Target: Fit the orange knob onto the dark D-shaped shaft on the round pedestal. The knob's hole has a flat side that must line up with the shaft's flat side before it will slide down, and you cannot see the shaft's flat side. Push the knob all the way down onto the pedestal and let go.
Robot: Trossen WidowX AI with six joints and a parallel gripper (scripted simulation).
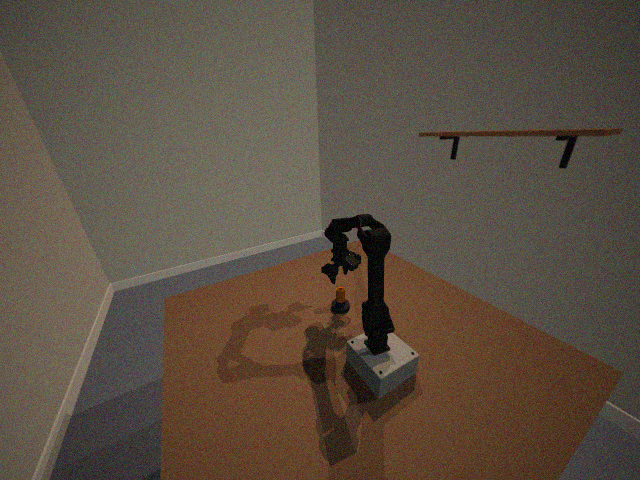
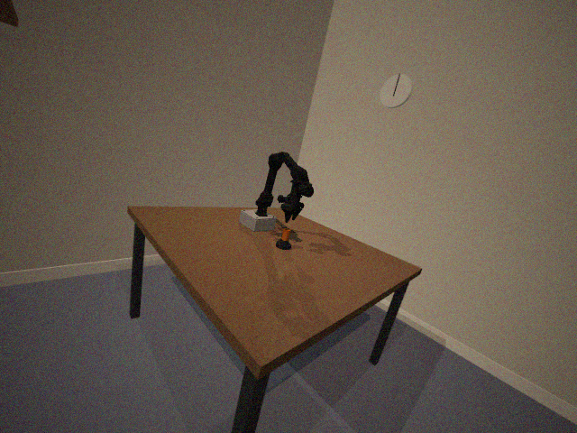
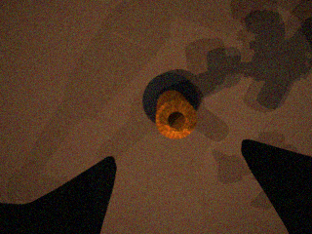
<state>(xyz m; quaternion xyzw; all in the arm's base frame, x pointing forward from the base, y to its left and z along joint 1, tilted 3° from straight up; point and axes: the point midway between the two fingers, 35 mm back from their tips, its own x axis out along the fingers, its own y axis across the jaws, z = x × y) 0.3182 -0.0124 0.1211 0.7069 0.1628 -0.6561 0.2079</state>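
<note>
Orange knob (image 1: 340, 295) (image 2: 285, 234) (image 3: 164, 109), apparently on the pedestal (image 1: 339, 308) (image 2: 283, 244) (image 3: 152, 96).

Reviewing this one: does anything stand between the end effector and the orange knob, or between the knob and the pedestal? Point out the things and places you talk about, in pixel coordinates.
Nothing visible does. The open end effector (image 1: 333, 277) (image 2: 290, 219) (image 3: 178, 155) hovers above the orange knob (image 1: 340, 295) (image 2: 285, 234) (image 3: 175, 132), which stands upright on the pedestal (image 1: 340, 308) (image 2: 282, 244) (image 3: 152, 97), no gap discernible.
</note>
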